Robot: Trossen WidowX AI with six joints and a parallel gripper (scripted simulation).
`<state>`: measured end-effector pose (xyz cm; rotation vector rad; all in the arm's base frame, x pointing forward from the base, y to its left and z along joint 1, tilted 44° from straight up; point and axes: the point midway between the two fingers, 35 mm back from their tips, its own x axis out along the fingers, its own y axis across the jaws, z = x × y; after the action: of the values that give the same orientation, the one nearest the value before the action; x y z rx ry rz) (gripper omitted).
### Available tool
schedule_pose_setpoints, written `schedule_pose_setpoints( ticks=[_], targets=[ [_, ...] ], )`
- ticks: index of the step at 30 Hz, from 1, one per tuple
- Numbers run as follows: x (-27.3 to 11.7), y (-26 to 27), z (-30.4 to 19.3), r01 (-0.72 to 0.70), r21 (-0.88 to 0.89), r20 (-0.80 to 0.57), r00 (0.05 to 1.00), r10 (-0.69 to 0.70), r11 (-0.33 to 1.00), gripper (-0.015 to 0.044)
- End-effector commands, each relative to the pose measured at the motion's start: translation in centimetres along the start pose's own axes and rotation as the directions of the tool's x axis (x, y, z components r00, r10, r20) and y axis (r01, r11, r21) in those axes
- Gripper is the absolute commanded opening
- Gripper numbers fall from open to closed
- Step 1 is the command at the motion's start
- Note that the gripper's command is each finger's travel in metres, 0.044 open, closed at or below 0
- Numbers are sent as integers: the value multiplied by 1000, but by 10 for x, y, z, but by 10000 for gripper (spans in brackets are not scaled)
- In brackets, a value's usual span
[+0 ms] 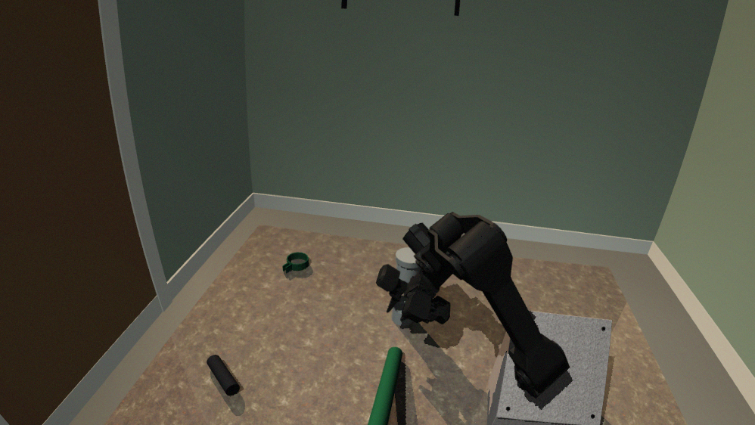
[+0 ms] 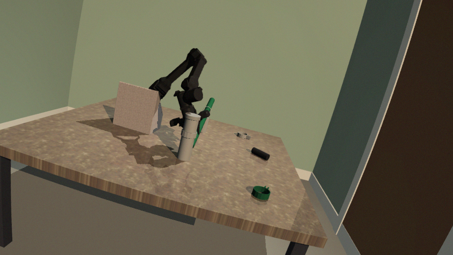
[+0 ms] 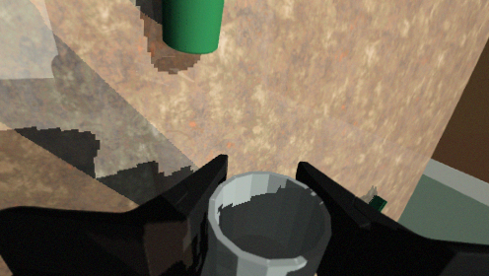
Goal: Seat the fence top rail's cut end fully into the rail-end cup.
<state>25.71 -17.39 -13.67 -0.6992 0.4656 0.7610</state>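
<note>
The green rail (image 1: 385,388) (image 2: 211,103) (image 3: 193,25) slopes, its near end free in the wrist view, apart from the cup. In the exterior view it passes the pale loop cap (image 2: 207,108) on the small post (image 2: 205,125). The big grey post (image 1: 406,259) (image 2: 185,150) stands upright, its brace band (image 2: 189,133) around it some way below the post cap (image 2: 192,116). My gripper (image 1: 402,315) (image 3: 262,166) is beside the post, shut on the grey rail-end cup (image 3: 219,258), its empty mouth showing in the wrist view. The post hides part of my fingers in the exterior view; the cup's joint to the band is hidden.
A black cylinder (image 1: 222,374) (image 2: 260,154) and a green band (image 1: 297,262) (image 2: 261,193) lie on the table (image 2: 221,177). A grey band (image 2: 243,135) lies farther back. The arm stands on a slanted block (image 1: 576,364) (image 2: 134,107).
</note>
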Motion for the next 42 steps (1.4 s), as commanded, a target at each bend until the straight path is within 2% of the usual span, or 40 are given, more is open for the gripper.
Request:
schedule_pose_setpoints(
  ticks=[1, 10, 27, 40, 42],
  targets=[
    [-1, -1, -1, 6, -7, 1, 1000, -6, 1000, 0],
    [0, 0, 0, 0, -1, 0, 1000, 0, 1000, 0],
    [-12, -7, 12, 2, -3, 1, 1000, -2, 1000, 440],
    [-35, -19, 40, 5, -8, 4, 1000, -5, 1000, 440],
    [-35, -22, 39, 3, 50, -3, 1000, -3, 999, 440]
  ],
)
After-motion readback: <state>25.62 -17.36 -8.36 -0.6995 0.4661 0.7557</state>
